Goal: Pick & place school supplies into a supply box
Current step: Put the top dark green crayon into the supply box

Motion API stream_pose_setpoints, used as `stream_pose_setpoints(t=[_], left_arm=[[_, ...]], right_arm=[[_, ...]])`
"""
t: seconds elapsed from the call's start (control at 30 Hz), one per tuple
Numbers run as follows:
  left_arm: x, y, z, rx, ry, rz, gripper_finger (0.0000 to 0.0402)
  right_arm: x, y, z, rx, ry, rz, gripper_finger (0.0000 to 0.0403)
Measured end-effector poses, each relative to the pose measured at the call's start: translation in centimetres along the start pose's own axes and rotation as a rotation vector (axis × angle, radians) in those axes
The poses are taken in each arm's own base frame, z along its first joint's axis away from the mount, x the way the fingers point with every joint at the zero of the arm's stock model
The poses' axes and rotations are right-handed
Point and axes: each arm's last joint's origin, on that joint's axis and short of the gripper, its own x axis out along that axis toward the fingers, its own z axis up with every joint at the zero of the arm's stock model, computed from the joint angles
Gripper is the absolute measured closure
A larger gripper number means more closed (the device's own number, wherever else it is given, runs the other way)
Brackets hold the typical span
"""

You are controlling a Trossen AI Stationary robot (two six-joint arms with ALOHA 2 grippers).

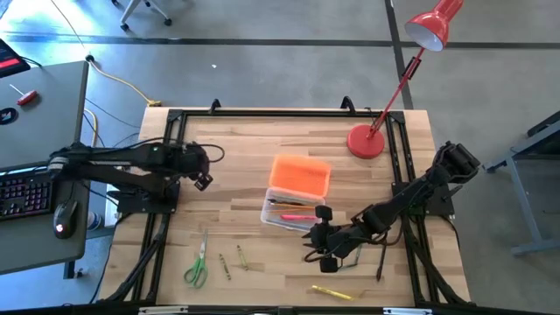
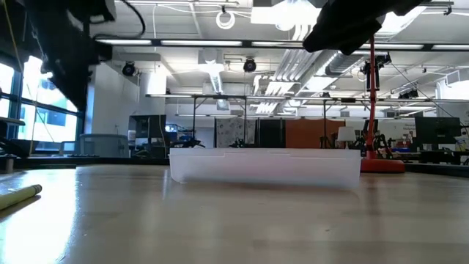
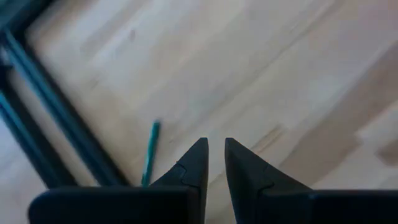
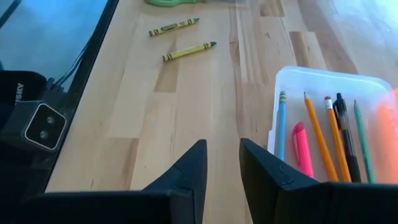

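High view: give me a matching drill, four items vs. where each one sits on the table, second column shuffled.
Items:
1. green scissors
2. red lamp base
3. orange lid
4. yellow highlighter

Places:
A. far side of the table, toward the right arm
B. near edge, just beyond the right gripper
C. middle of the table, against the far side of the clear case
D. near edge on the left arm's side

Pairs: 1-D, 2-A, 3-C, 4-B
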Motion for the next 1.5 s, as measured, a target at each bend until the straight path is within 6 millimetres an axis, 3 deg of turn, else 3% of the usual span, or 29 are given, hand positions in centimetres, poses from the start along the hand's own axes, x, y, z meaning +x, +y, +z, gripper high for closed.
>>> stream_pose_setpoints(t=[0.33,0.7,1.2,1.5], left_arm=[[4.9,2.5,2.3,-0.081,0.246,0.088,0.0333],[10.5,3.9,3.4,-0.147,0.534,0.118,0.0303],[13.3,5.0,3.3,-0.201,0.671,0.137,0.0300],[14.7,5.7,3.7,-0.226,0.651,0.116,0.0300]], right_arm=[[0.2,-0.4,0.5,0.019,-0.027,-0.004,0.0329],[0.5,-1.3,0.8,0.014,-0.032,-0.015,0.0329],[0.5,-1.2,0.8,-0.035,-0.032,-0.013,0.0329],[0.5,-1.1,0.8,-0.036,-0.015,0.035,0.0329]])
